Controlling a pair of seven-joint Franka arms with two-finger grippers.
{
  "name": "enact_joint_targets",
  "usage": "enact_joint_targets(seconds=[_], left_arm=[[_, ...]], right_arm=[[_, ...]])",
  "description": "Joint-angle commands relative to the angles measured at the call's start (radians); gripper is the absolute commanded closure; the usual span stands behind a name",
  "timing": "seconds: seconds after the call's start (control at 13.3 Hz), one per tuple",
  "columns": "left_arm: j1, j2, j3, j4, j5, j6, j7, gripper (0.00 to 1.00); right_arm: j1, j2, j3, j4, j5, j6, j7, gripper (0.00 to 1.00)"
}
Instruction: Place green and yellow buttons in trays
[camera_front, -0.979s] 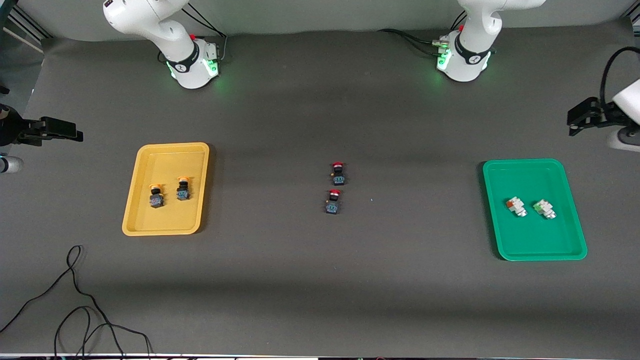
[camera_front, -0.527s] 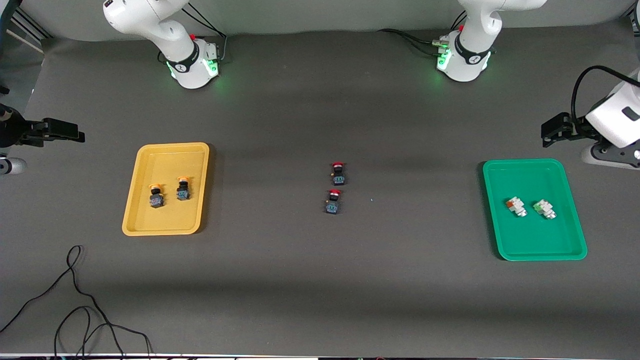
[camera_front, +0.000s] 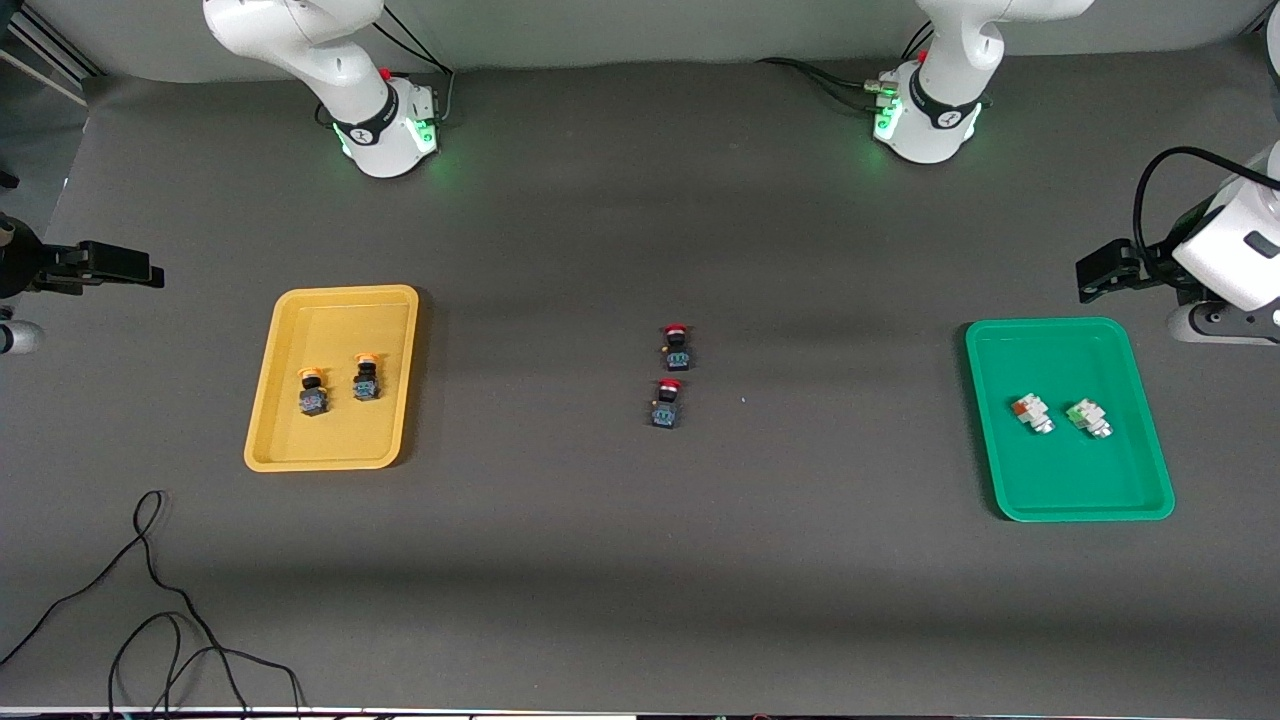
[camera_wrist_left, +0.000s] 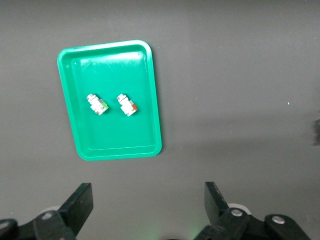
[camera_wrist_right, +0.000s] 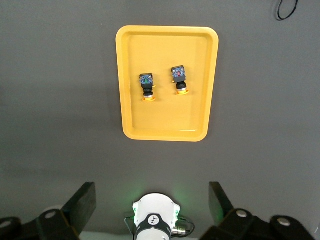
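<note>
The yellow tray (camera_front: 335, 300) lies toward the right arm's end and holds two yellow-capped dark buttons (camera_front: 313, 392) (camera_front: 366, 380). They also show in the right wrist view (camera_wrist_right: 146, 86) (camera_wrist_right: 179, 80). The green tray (camera_front: 1070, 500) lies toward the left arm's end and holds two white buttons (camera_front: 1031, 413) (camera_front: 1088, 418). In the left wrist view one (camera_wrist_left: 97, 104) shows a green end, the other (camera_wrist_left: 127, 104) an orange-red end. My left gripper (camera_wrist_left: 148, 192) is open and empty, high beside the green tray (camera_wrist_left: 117, 150). My right gripper (camera_wrist_right: 152, 192) is open and empty, high beside the yellow tray (camera_wrist_right: 165, 134).
Two red-capped dark buttons (camera_front: 676, 346) (camera_front: 667, 403) stand on the dark mat mid-table between the trays. A loose black cable (camera_front: 150, 600) lies near the front edge at the right arm's end. The arm bases (camera_front: 385, 130) (camera_front: 925, 125) stand along the back.
The left arm's hand has come in from the view's edge toward the green tray. The right arm's hand has shifted only slightly. The buttons and trays have not moved.
</note>
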Motion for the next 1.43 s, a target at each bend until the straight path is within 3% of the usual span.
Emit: enact_joint_targets(seconds=[0.0,0.15,0.38,0.6,0.75,1.05,1.36], left_arm=[[-0.006,-0.02,0.01,-0.014,-0.009,-0.001,-0.016,0.01],[0.006,-0.025,0.01,-0.014,-0.009,-0.002,-0.013,0.01],[0.008,-0.031,0.009,-0.014,-0.021,-0.004,-0.012,0.01],[0.017,-0.03,0.01,-0.014,-0.069,-0.004,-0.012,0.01],[0.016,-0.026,0.01,-0.016,-0.084,0.001,-0.012,0.01],[0.014,-0.023,0.009,-0.017,-0.104,0.001,-0.019,0.01],[0.01,-0.02,0.009,-0.017,-0.049,0.011,-0.021,0.01]], right_arm=[[-0.07,-0.055,0.108,-0.041,-0.034,0.008,0.052,0.0],[-0.101,-0.145,0.157,-0.165,-0.069,0.1,0.052,0.0],[-0.213,-0.313,0.286,-0.413,-0.084,0.27,0.052,0.0],[-0.213,-0.379,0.299,-0.518,-0.085,0.355,0.12,0.0],[-0.215,-0.376,0.314,-0.52,-0.085,0.372,0.128,0.0],[-0.213,-0.269,0.326,-0.367,-0.079,0.374,0.131,0.0],[-0.206,-0.262,0.323,-0.365,-0.07,0.393,0.131,0.0]])
